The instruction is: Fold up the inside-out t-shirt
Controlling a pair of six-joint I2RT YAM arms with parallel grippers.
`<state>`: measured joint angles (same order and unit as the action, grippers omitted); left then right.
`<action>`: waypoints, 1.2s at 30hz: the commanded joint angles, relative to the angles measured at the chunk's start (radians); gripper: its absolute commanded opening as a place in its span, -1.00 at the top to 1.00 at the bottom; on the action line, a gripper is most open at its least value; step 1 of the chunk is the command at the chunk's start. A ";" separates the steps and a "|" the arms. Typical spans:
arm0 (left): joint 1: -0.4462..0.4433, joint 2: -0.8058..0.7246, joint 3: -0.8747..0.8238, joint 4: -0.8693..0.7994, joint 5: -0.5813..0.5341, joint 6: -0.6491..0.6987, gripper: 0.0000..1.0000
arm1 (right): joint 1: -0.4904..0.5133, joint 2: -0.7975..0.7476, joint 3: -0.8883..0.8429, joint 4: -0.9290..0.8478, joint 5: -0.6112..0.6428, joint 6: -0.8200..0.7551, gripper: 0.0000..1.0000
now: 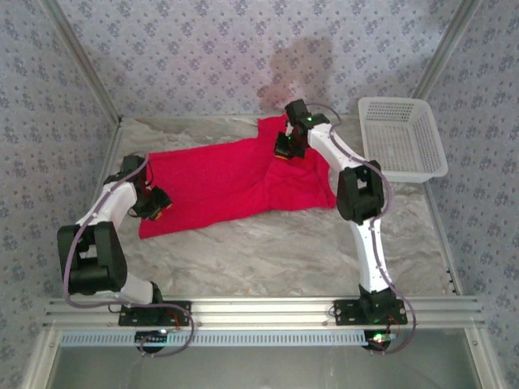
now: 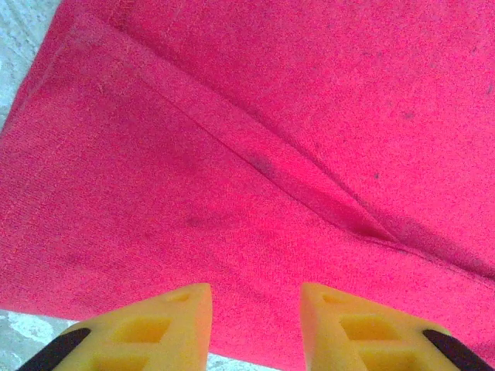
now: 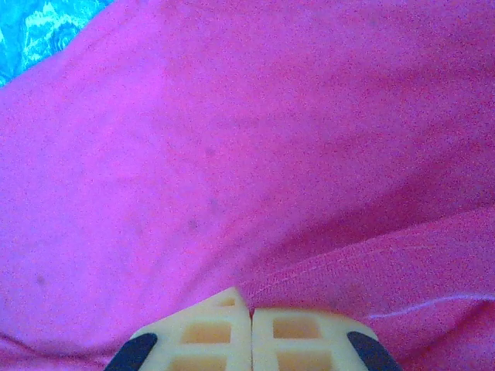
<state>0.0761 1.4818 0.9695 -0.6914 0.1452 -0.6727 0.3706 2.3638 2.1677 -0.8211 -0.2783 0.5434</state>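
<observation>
Found the inside-out t-shirt (image 1: pixel 227 182) spread wide on the marbled table top (image 1: pixel 268 243), directly beneath both grippers. Found the right gripper (image 3: pixel 250 303) with fingers pressed together, seemingly nipping a raised ridge of red cloth at their tips, with a stitched seam and a loose white thread just to one side of them. Found the left gripper (image 2: pixel 255 297) with fingers apart, hovering over the cloth's edge, a long stitched hem running diagonally ahead of the tips and bare table peeking out behind them. Judged the step in hand to be taking hold at both ends before carrying one side over. Thought it best to bring the left fingers down astride that edge and close on every layer there, not the top one alone; then to lift both ends level and keep the cloth taut between the grippers to avoid dragging in creases. Noted a white plastic basket (image 1: pixel 405 174) well beyond the right gripper, out of the way
</observation>
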 commanded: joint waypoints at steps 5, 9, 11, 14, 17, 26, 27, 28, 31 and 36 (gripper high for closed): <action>-0.005 0.013 0.038 -0.019 0.002 0.009 0.31 | 0.002 0.007 0.105 -0.212 0.020 -0.078 -0.12; -0.005 -0.009 0.018 0.004 0.045 -0.010 0.31 | 0.002 -0.194 -0.224 -0.122 0.051 -0.095 -0.13; -0.004 -0.016 -0.022 0.059 0.085 -0.031 0.31 | 0.002 -0.298 -0.409 -0.030 0.031 -0.077 -0.13; -0.004 -0.001 -0.075 0.115 0.116 -0.048 0.31 | -0.002 -0.396 -0.624 0.096 -0.028 -0.035 -0.13; 0.017 0.054 -0.095 0.144 0.119 -0.044 0.31 | -0.027 -0.406 -0.734 0.169 -0.065 0.000 -0.12; 0.215 0.186 -0.070 0.142 0.083 0.015 0.32 | -0.129 -0.430 -0.996 0.173 0.056 0.042 0.07; 0.224 0.194 -0.063 0.136 0.071 0.020 0.32 | -0.129 -0.453 -1.033 0.164 0.080 0.038 0.08; 0.227 0.202 -0.055 0.130 0.062 0.027 0.32 | -0.127 -0.475 -1.058 0.157 0.101 0.035 0.09; 0.228 0.225 -0.029 0.102 0.032 0.050 0.33 | -0.118 -0.560 -1.158 0.147 0.130 0.029 0.13; 0.223 0.189 -0.008 0.056 -0.006 0.067 0.35 | -0.065 -0.678 -1.238 0.102 0.146 0.041 0.14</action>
<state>0.2878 1.6760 0.9482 -0.5938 0.2672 -0.6422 0.2920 1.7073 0.9833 -0.5877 -0.2619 0.5701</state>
